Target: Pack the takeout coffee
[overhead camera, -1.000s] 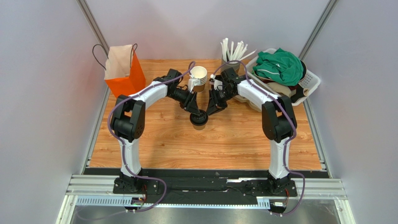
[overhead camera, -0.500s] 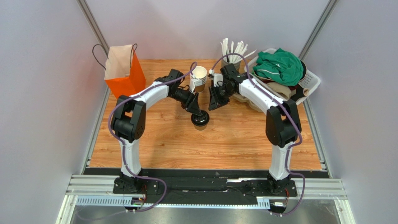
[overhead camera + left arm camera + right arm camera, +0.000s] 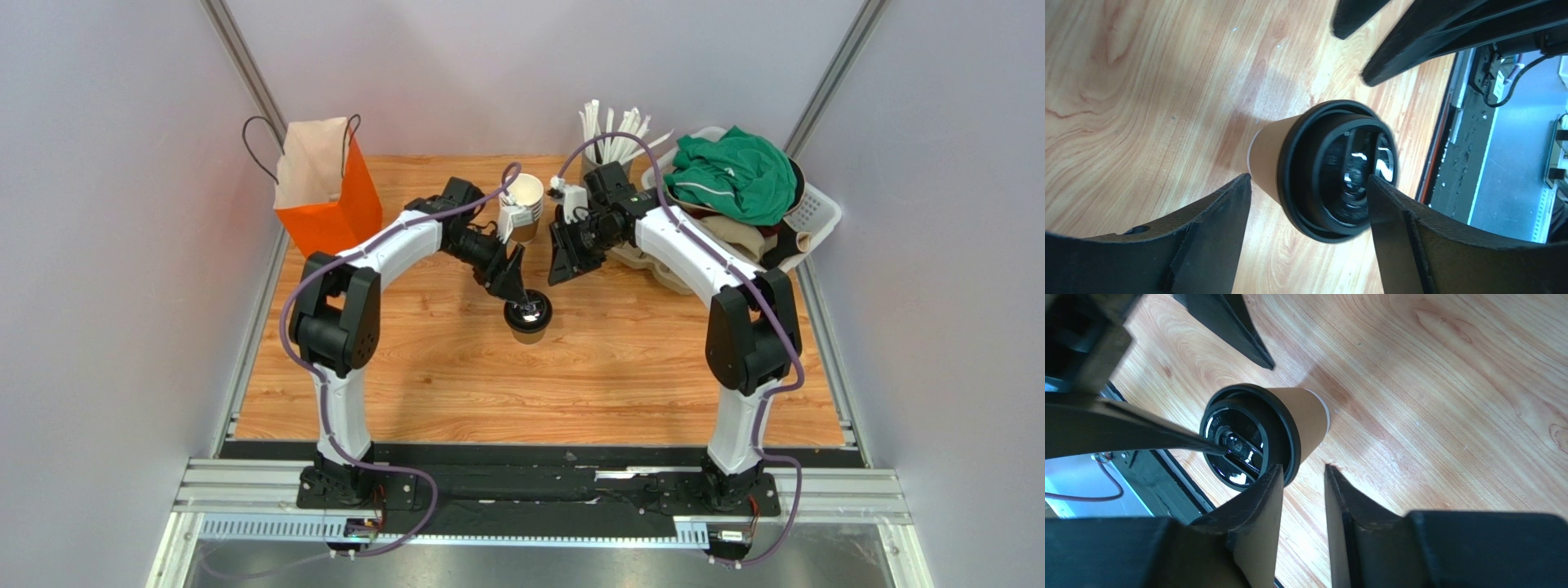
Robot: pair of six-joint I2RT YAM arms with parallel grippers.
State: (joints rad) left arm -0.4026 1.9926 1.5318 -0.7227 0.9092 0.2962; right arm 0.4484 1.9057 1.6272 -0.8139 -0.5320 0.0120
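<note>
Takeout coffee [image 3: 528, 316] upright mid-table [image 3: 638, 368], straddled by left gripper [image 3: 1308, 184].
Stands between wide-spread fingers [image 3: 1211, 233], contact unclear; just beyond, right gripper [image 3: 1303, 471] narrowly parted, holding nothing, cup beside one finger, outside the gap.

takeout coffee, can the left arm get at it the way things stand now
Probably yes. The left gripper hangs over the takeout coffee with its jaws open to either side of the black lid, nothing between. The right gripper sits close beside, slightly open, but not across the cup.
</note>
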